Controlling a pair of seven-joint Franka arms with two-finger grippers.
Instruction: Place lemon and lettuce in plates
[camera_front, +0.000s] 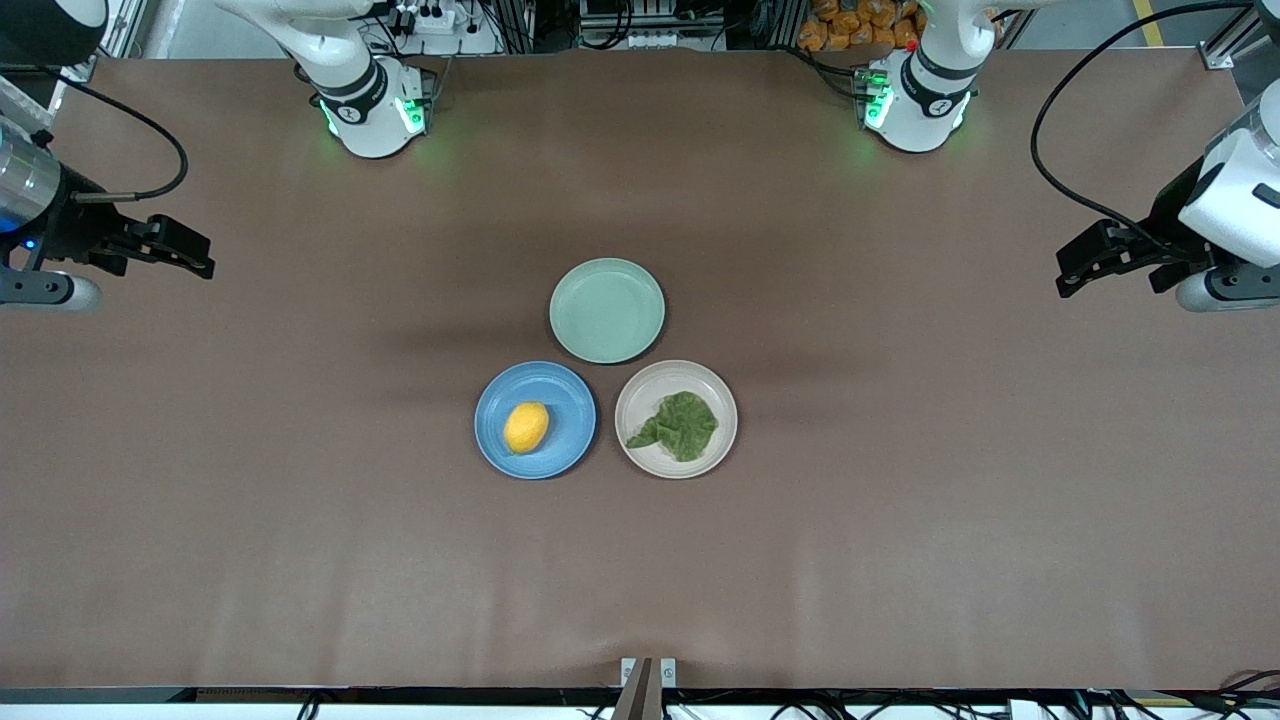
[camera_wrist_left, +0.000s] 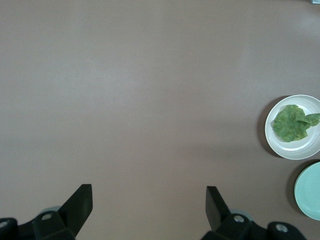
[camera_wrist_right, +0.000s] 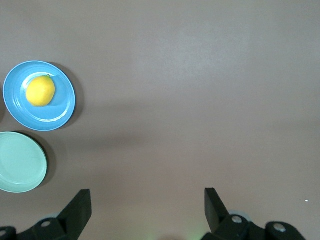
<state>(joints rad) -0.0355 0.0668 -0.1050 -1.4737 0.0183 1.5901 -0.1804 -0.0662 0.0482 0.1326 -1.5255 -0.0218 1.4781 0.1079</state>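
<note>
The lemon (camera_front: 526, 427) lies in the blue plate (camera_front: 560, 384) at the table's middle; both also show in the right wrist view, lemon (camera_wrist_right: 40, 91) in plate (camera_wrist_right: 60, 112). The lettuce (camera_front: 682, 425) lies in the beige-pink plate (camera_front: 650, 385) beside it, toward the left arm's end; the left wrist view shows the leaf (camera_wrist_left: 291, 123) in its plate (camera_wrist_left: 295, 149). My left gripper (camera_front: 1072, 272) (camera_wrist_left: 149, 197) is open and empty over bare table at the left arm's end. My right gripper (camera_front: 198, 258) (camera_wrist_right: 147, 200) is open and empty over bare table at the right arm's end. Both arms wait.
An empty pale green plate (camera_front: 607, 309) sits just farther from the front camera than the two task plates, touching close to both. It shows in the left wrist view (camera_wrist_left: 309, 192) and the right wrist view (camera_wrist_right: 20, 162). Brown table (camera_front: 900, 520) surrounds the plates.
</note>
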